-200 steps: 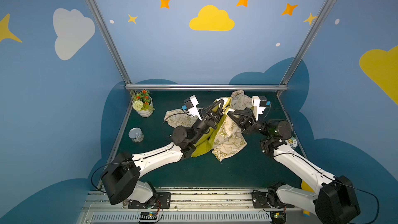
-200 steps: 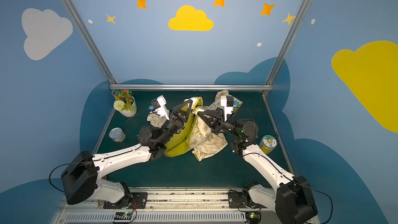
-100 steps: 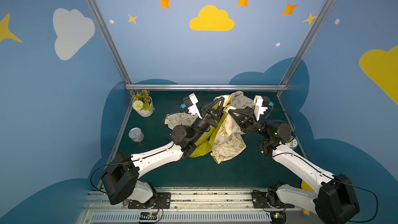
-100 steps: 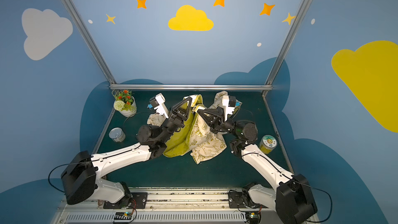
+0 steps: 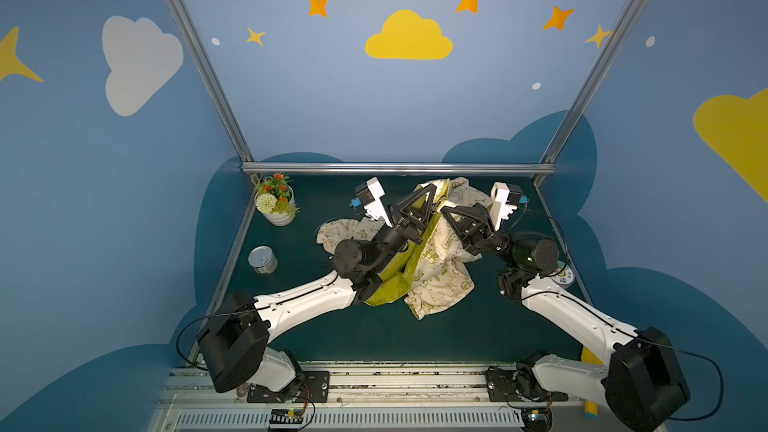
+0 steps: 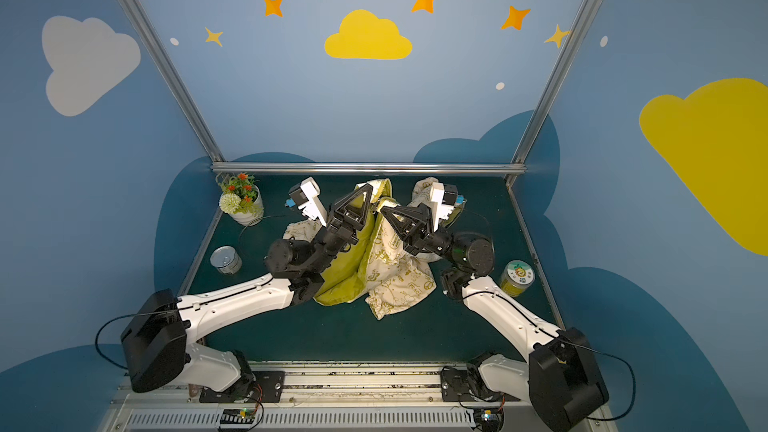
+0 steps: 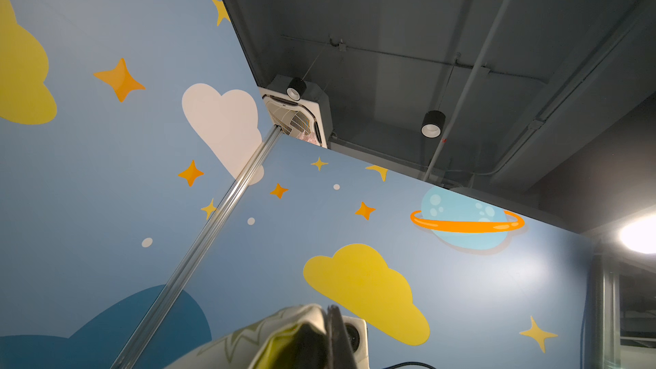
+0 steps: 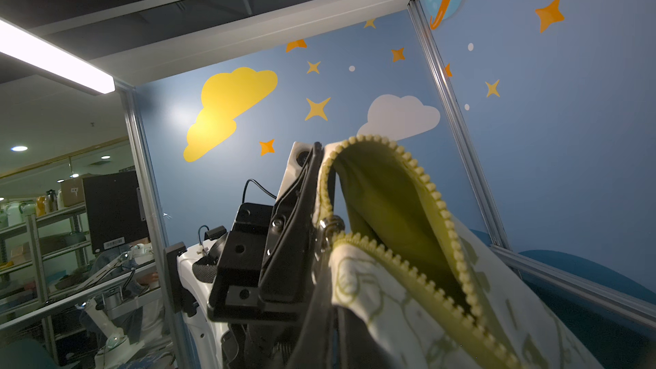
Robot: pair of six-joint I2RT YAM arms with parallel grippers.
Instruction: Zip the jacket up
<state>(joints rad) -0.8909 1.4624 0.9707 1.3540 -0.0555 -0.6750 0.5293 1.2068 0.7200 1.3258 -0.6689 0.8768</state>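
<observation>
The jacket [image 5: 436, 268] [image 6: 395, 272], cream with olive prints and yellow-green lining, hangs crumpled over the dark green table, its upper edge lifted. Both grippers hold that edge close together. My left gripper [image 5: 432, 192] [image 6: 369, 189] is shut on the jacket's lining side. My right gripper [image 5: 445, 211] [image 6: 384, 210] is shut on the printed side just beside it. In the right wrist view the zipper teeth [image 8: 440, 207] curve apart in an open loop, and the metal slider [image 8: 328, 225] sits against the left gripper's black finger [image 8: 301, 214]. In the left wrist view, cream fabric [image 7: 284, 331] is pinched in my left gripper [image 7: 328, 317].
A white pot of flowers [image 5: 276, 203] stands at the back left with a tin can [image 5: 262, 259] in front of it. A green-labelled can [image 6: 515, 278] sits beside the right arm's elbow. A metal rail [image 5: 395, 167] and the blue walls border the table.
Both grippers have risen slightly, drawing the jacket's upper edge up with them. Both stay shut.
</observation>
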